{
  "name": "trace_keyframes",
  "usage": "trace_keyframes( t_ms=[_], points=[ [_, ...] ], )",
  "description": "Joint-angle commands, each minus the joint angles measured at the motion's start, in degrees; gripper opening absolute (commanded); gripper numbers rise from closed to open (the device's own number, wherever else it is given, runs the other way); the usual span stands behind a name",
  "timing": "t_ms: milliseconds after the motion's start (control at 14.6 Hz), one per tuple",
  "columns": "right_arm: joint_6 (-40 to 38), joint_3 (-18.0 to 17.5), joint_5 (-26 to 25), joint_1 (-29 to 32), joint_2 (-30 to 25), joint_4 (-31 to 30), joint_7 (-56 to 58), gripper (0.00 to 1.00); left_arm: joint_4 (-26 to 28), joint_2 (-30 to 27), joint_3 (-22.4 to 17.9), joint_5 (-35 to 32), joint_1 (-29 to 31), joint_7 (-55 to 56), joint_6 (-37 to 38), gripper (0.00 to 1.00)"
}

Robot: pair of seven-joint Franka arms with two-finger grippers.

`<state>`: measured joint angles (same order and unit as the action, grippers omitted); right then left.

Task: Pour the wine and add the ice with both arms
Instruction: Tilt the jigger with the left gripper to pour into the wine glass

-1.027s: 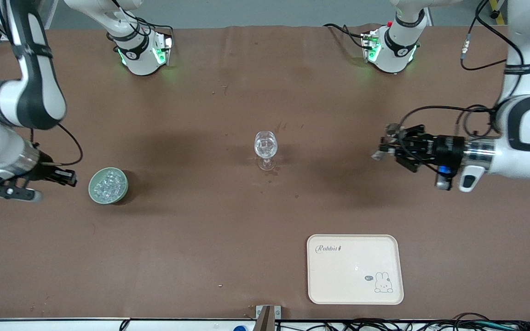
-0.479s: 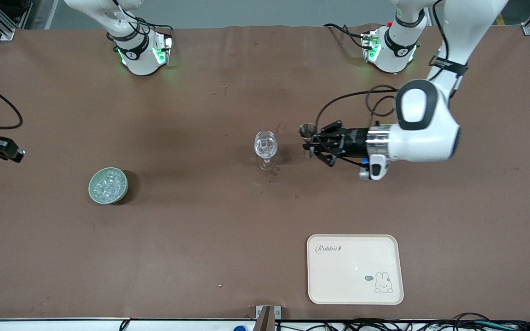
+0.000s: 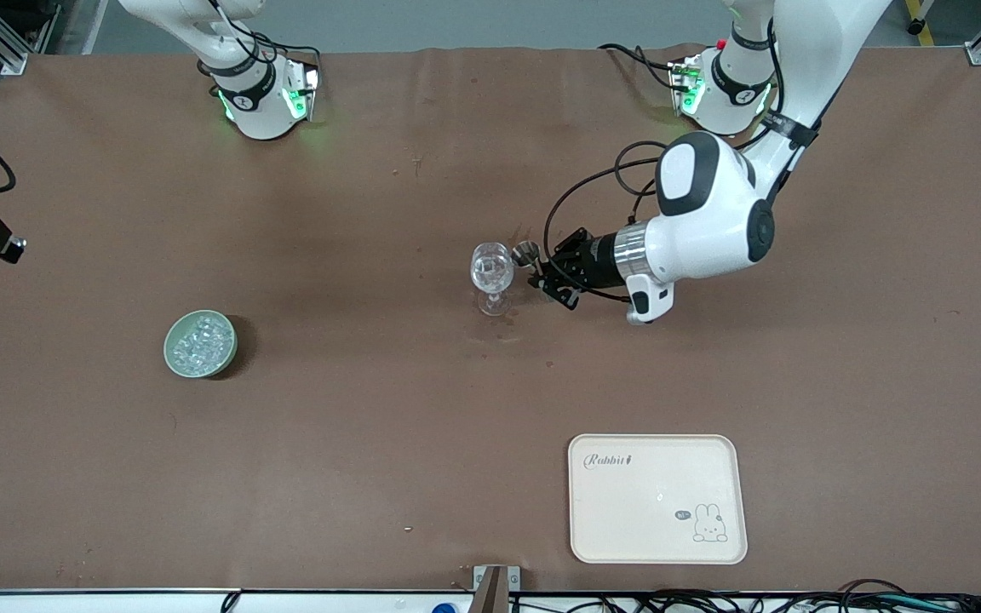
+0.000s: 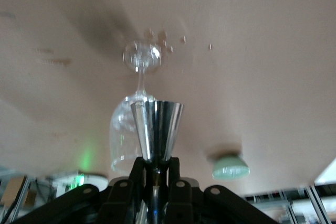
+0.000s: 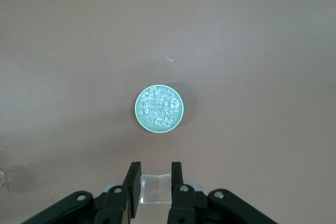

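The tray (image 3: 656, 498) near the table (image 3: 371, 443) edge closest to the camera has not moved. The ice (image 3: 200, 342) stays in its green bowl (image 3: 174, 356). The left gripper (image 3: 542, 274), clamped on a metal cup (image 3: 524, 251), has come beside the wine glass (image 3: 491, 271). The right gripper (image 5: 155, 182), closed on a clear chunk (image 5: 156, 189), has risen above the bowl.

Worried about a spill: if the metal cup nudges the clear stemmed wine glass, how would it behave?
The clear stemmed wine glass would probably tip easily, since its wide bowl sits on a thin stem and small foot. Thin glass looks fragile. The small metal cone-shaped cup in the left hand hangs right beside its rim.
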<state>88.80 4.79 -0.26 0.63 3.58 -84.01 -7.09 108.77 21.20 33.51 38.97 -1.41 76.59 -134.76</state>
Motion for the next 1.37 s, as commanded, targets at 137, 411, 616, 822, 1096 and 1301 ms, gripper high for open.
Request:
trace_keyframes(
  t_ms=[137, 411, 616, 822, 1096, 1301],
  points=[
    [-0.38, -6.55, 0.44, 5.17, -1.3, -1.07, -0.9, 0.02, -1.54, 1.99, 4.53, -17.3, -0.7, 15.22, -4.89, 0.0],
    [-0.91, -6.46, 0.53, 5.08, -1.21, -1.07, -0.91, 0.02, -2.95, 4.46, 5.95, -34.71, -1.92, 26.91, -4.89, 0.0],
    [-0.82, -6.46, 0.53, 5.08, -1.21, -0.98, -0.99, 0.02, -3.39, 5.26, 6.83, -42.55, -2.19, 31.76, -4.89, 0.0],
    [-0.74, -6.55, 0.61, 5.08, -1.12, -0.98, -0.99, 0.02, -3.3, 4.73, 7.62, -45.29, -2.19, 33.44, -4.28, 0.0],
    [-0.65, -6.46, 0.61, 4.99, -1.03, -0.98, -1.08, 0.02, -3.04, 4.03, 8.68, -50.99, -2.71, 35.19, -2.97, 0.0],
    [-0.56, -6.46, 0.61, 4.99, -1.03, -0.98, -1.08, 0.02, -3.21, 4.11, 8.86, -58.02, -2.89, 37.39, -1.55, 0.0]
  ],
)
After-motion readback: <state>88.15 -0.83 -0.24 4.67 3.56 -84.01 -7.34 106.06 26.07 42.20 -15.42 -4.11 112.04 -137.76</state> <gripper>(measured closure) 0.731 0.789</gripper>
